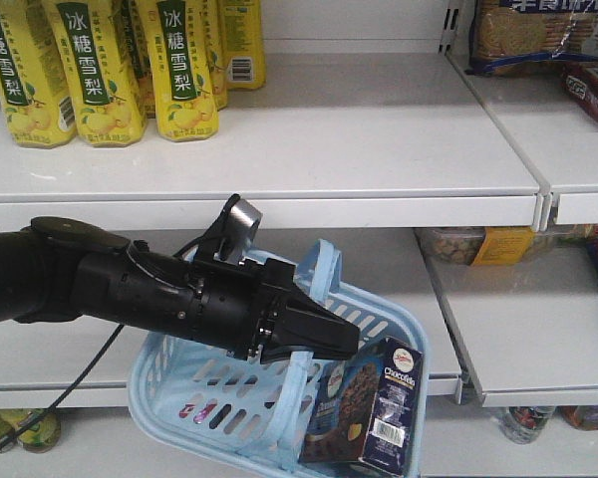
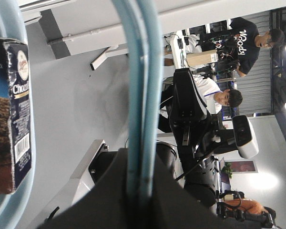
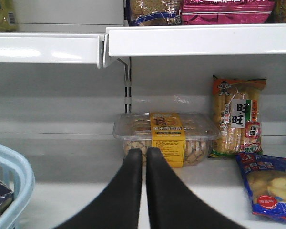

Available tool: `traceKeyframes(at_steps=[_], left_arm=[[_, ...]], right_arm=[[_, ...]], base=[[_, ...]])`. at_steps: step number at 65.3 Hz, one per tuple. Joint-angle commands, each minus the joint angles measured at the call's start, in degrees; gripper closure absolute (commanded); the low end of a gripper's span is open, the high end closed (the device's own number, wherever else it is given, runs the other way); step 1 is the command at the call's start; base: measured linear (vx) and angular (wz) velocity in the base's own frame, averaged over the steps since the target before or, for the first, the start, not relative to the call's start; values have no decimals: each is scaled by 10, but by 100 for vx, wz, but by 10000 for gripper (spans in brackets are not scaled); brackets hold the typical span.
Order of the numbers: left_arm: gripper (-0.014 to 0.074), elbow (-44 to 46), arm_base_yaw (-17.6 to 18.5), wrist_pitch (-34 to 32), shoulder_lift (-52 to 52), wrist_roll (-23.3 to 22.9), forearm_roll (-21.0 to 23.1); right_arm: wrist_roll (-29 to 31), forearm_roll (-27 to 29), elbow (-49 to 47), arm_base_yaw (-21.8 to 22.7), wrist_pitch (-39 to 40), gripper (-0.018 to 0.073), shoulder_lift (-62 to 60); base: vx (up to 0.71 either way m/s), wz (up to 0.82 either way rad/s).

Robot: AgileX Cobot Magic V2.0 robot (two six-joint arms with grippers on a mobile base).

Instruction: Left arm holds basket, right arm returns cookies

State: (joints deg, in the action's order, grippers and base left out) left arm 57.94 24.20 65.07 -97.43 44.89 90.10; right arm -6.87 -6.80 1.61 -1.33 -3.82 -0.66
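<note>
1. Pincer of the left arm [image 1: 339, 342] is clenched on the basket's [image 1: 169, 383] handles.
2. Cookies [image 1: 379, 403] stand roughly upright in the basket's right corner.
3. Right pincer [image 3: 144, 155], clenched and empty, has that box low to its left, near.
4. White shelf [image 3: 71, 157] ahead carries a cracker pack [image 3: 167, 138], with bare room left of it.

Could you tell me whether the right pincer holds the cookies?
No, the right pincer is shut on nothing, and the cookies stand in the basket.
</note>
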Motion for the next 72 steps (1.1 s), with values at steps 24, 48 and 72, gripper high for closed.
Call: traceKeyframes(at_steps=[24, 48, 72], left_arm=[[602, 29, -9, -30, 30, 22, 119], [602, 29, -9, -30, 30, 22, 119], [602, 29, -9, -30, 30, 22, 119]], right_arm=[[4, -4, 10, 0, 43, 565, -7], [4, -4, 10, 0, 43, 565, -7], [4, -4, 10, 0, 43, 565, -7]], base=[[1, 0], [0, 0], [0, 0]])
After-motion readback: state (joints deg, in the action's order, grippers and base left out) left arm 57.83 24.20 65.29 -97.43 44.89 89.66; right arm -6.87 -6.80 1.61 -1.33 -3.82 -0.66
